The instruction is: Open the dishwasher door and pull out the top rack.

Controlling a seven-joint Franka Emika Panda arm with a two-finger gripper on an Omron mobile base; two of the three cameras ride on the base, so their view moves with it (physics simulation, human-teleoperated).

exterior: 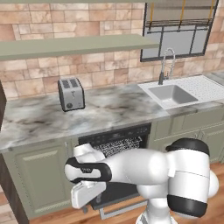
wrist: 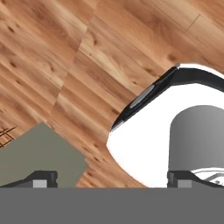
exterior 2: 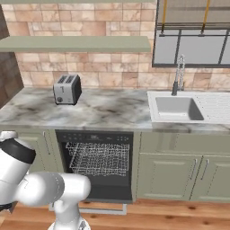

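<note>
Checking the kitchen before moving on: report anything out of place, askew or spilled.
Nothing is spilled or damaged. The one thing out of the ordinary is the dishwasher door, dropped fully open to the floor, leaving the top rack exposed in the opening. The toaster stands upright on the counter.

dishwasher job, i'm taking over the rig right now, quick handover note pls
Gripper: open, holding nothing, pointed down at the wood floor in the hand view.
Dishwasher door: already swung down flat in front of the opening, its silver handle at the front edge near the floor.
Top rack: wire basket visible in the cavity under the marble counter; whether it has been drawn out at all is hard to tell.
Done: door open.
Left: bring the hand up to the rack's front edge, grip it and pull it out.
</note>
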